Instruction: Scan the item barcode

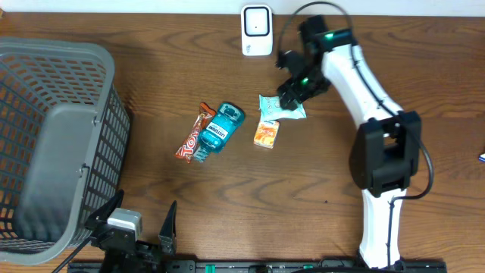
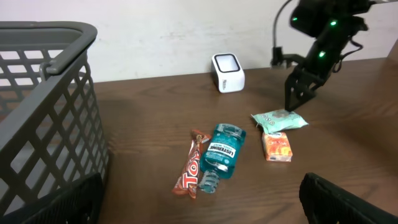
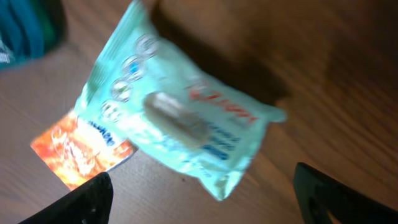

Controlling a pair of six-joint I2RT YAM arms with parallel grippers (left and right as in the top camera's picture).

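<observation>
Packet (image 1: 282,108) flat on table (image 1: 151,68), edge overlapping orange box (image 1: 266,133), near scanner (image 1: 257,30); right gripper (image 1: 292,92) hangs directly over it, jaws wide, holding nothing, probably lined up for grab; left gripper (image 1: 138,218) parked by basket (image 1: 68,53), jaws wide.

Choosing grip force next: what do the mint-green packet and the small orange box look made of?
Mint-green packet: seemingly thin plastic film, glossy; wrinkles and flat sealed ends show. Small orange box: probably printed cardboard, finish unclear; flat faces, straight edges.
</observation>
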